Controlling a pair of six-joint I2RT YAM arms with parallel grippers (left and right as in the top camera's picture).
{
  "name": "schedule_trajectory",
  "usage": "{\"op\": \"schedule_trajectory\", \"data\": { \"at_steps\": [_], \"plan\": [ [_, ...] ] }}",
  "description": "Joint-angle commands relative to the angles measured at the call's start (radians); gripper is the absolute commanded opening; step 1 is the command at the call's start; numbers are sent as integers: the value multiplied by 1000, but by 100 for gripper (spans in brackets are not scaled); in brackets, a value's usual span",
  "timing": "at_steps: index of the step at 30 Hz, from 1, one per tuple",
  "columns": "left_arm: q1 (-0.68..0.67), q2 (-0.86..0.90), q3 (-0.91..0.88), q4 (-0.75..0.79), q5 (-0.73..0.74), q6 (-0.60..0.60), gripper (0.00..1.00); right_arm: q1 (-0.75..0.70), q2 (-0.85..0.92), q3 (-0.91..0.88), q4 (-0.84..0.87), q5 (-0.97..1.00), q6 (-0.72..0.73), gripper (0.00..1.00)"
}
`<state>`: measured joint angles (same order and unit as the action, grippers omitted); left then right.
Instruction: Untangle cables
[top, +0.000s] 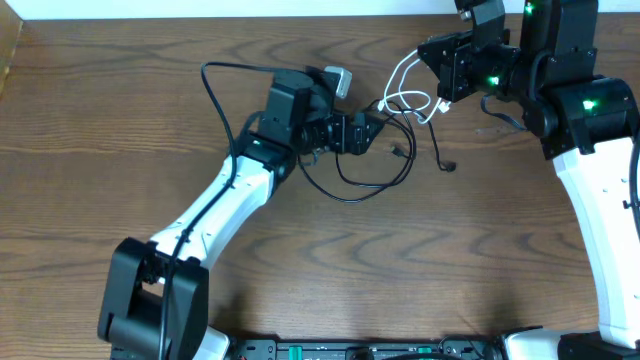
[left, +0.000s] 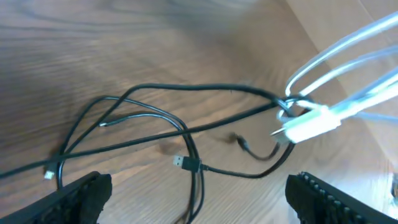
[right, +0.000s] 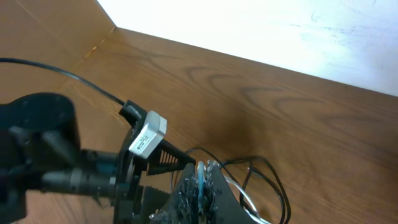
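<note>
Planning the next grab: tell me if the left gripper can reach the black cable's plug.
Probably yes. The left gripper is open, the black cable's plug lies uncovered just ahead of it, and the white cable is off to one side.

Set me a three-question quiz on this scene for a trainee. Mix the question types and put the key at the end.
1. True or false: the left gripper is shut on the black cable.
2. Which does the right gripper hold? A) the black cable B) the white cable C) nothing
3. Fill in: the black cable's loops hang from the ____.

Key: 1 false, its fingers stand wide apart; 2 B; 3 white cable.
</note>
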<state>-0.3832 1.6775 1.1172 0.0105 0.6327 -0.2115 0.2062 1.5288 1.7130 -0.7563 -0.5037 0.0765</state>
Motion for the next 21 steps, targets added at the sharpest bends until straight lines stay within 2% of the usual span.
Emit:
{"op": "schedule_trajectory", "data": {
  "at_steps": [1, 5, 8, 17, 21],
  "plan": [
    [35, 54, 11, 3, 145, 211, 95, -3, -5, 0, 0, -4, 13, 1],
    [22, 113, 11, 60, 141, 415, 95, -3, -5, 0, 0, -3, 12, 1],
    [0, 149, 11, 142, 138, 495, 95, -3, -5, 0, 0, -3, 12, 1],
    [-52, 224, 11, 380, 123, 495, 95, -3, -5, 0, -6, -3, 12, 1],
    [-79, 261, 11, 476, 9, 495, 96, -3, -5, 0, -7, -3, 12, 1]
  ]
}}
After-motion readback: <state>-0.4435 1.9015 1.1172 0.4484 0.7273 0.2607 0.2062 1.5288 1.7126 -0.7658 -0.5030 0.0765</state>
